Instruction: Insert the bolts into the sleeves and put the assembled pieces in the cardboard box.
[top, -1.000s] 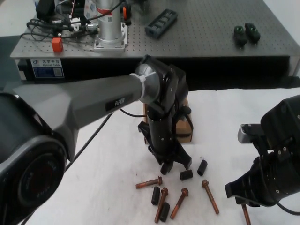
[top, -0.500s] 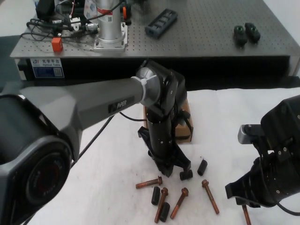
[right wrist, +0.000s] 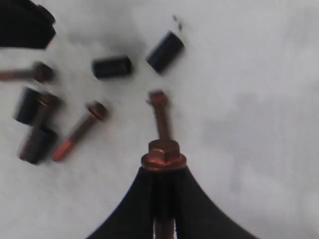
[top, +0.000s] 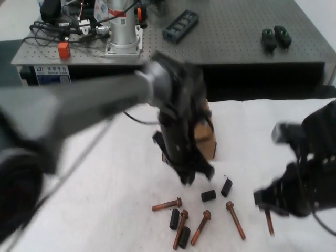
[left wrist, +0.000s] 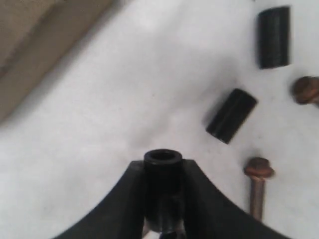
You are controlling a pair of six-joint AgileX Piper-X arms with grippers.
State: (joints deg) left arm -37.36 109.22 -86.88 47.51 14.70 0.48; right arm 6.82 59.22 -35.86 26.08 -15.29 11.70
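A sleeve (left wrist: pixel 162 179) is clamped in the left pincer (left wrist: pixel 163 168), a bolt (right wrist: pixel 163 152) in the right pincer (right wrist: pixel 163 172). The bolt is seen well right of the sleeve.

Perforated metal bench (top: pixel 236 37) with orange block (top: pixel 63 49), silver post (top: pixel 124 31), black tray (top: pixel 180 25)

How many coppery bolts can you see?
5. One bolt is held in the right gripper; four lie on the white cloth among the black sleeves. More may be hidden.
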